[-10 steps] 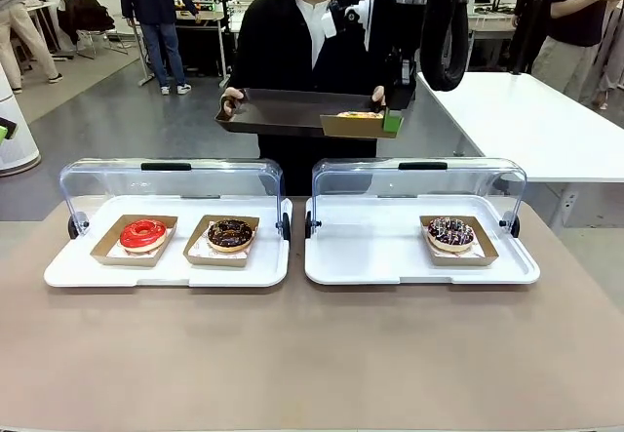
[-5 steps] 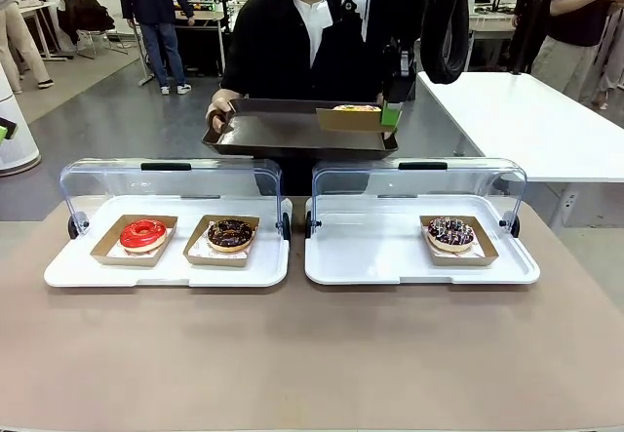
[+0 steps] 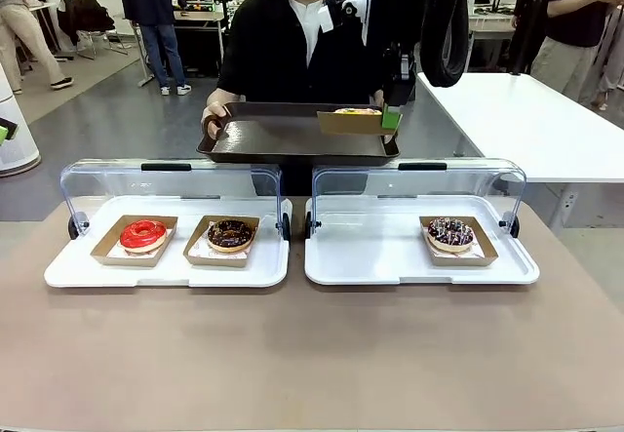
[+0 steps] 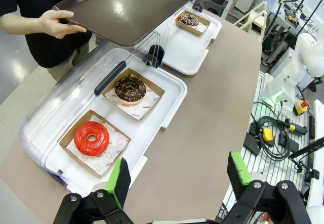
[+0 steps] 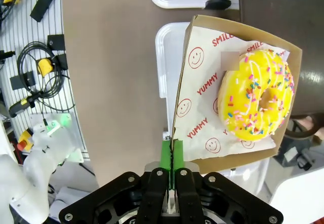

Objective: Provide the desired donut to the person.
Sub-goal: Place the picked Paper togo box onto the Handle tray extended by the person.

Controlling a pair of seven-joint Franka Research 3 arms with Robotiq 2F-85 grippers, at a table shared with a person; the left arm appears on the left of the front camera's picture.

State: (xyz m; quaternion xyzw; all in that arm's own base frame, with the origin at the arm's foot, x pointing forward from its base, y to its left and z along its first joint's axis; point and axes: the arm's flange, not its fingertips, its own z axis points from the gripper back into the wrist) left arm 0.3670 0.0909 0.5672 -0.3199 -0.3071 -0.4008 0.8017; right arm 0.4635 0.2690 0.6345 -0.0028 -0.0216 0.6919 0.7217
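The yellow sprinkled donut is sitting in its cardboard box over the far right corner of the dark tray held by the person, with the right gripper clamping one box wall. Whether the box is touching down is unclear, so releasing early is risking a tip. Since a second ago, the tray is sitting lower and nearer.

Bright even indoor light, sharp, wide-angle distortion
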